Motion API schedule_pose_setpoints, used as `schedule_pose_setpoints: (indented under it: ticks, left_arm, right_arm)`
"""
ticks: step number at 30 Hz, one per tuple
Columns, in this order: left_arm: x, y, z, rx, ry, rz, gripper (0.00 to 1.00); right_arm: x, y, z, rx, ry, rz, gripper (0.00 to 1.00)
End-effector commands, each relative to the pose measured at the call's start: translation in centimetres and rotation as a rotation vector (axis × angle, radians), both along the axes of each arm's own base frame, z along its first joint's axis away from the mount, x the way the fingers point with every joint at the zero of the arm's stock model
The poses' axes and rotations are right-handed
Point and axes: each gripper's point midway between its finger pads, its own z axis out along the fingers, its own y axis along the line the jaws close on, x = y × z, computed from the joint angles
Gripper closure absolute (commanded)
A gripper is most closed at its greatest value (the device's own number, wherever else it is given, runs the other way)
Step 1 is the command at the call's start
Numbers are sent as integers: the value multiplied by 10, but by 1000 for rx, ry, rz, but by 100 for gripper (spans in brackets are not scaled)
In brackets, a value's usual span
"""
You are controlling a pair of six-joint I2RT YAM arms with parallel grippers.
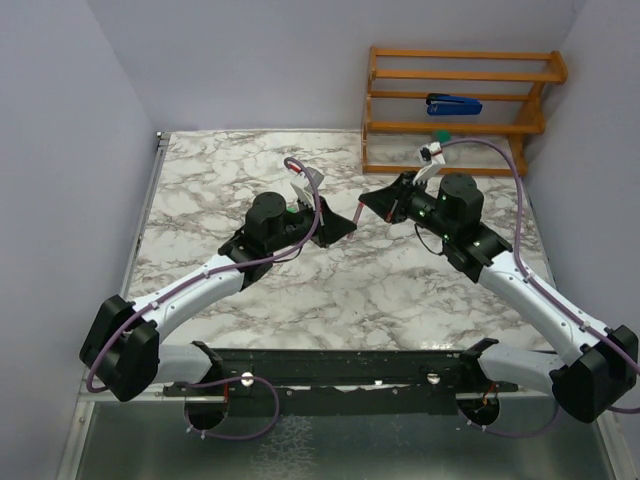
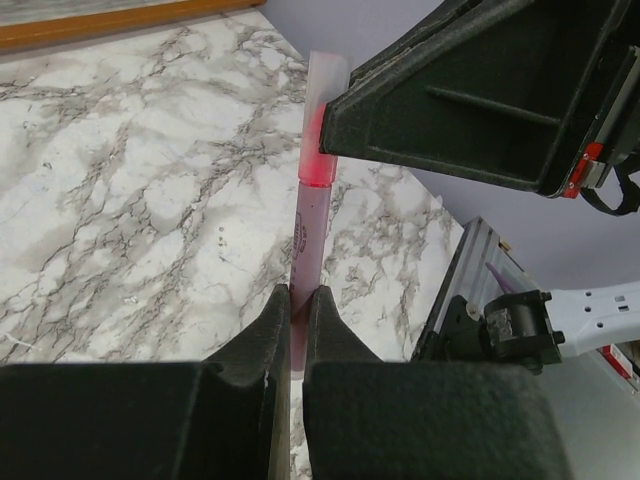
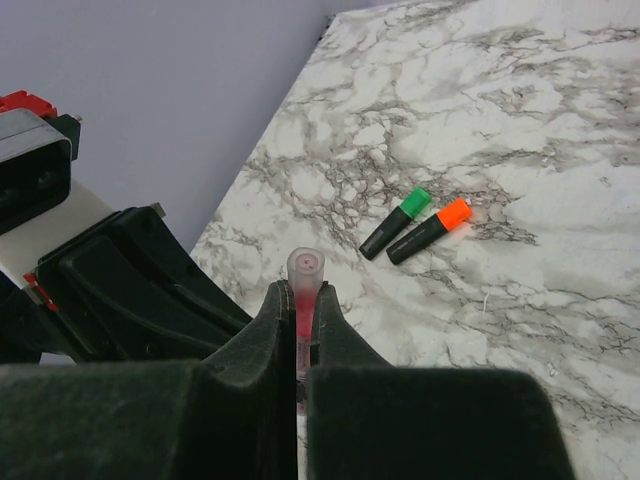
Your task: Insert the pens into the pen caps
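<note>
The pink pen (image 2: 305,225) is held off the marble table (image 2: 120,200) at the centre of the overhead view, between the two arms. The left gripper (image 2: 300,297) is clamped on the pen's lower barrel, with its jaws closed to the width of the barrel. The right gripper (image 3: 302,295) is closed narrowly on the far end, where a translucent cap (image 3: 305,265) sits over the pink tip. Whether this cap is fully seated cannot be determined. Handling, as a judgement: the pen is light, stiff and slim. Its smooth plastic barrel is likely to slip or rotate under a sideways load. Take hold at mid-barrel, well back from the tip, and keep pen and cap on one axis. An off-axis push could pry the pen out of the jaws. The cap is thin-walled, so grip it across its sides and leave the mouth free. Count: three pens are visible. One is the pink pen held by the arms. The other two are black-bodied and lie side by side, just apart, right of centre in the right wrist view. The green-ended pen (image 3: 385,235) carries a green cap (image 3: 415,201), and the orange-ended pen (image 3: 415,242) carries an orange cap (image 3: 454,213). That makes three caps: one translucent, one green and one orange. One blue stapler (image 1: 455,104) rests on the wooden rack (image 1: 520,125) at the upper right of the overhead view.
</note>
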Motion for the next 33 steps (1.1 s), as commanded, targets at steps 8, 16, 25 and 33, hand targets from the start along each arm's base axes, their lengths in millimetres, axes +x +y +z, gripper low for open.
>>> schedule_pose_setpoints:
  ticks: [8, 16, 25, 33]
  left_arm:
    - [49, 25, 73, -119, -185, 197, 100]
    - [58, 35, 83, -127, -209, 218, 100]
    - [62, 38, 94, -133, -238, 225, 100]
    - [63, 40, 103, -141, -258, 224, 100]
  right_arm:
    - [-45, 20, -59, -76, 176, 155, 99]
    - [-48, 25, -68, -88, 191, 168, 99]
    - [-52, 32, -73, -96, 204, 186, 99]
    - [-54, 34, -80, -112, 217, 184, 99]
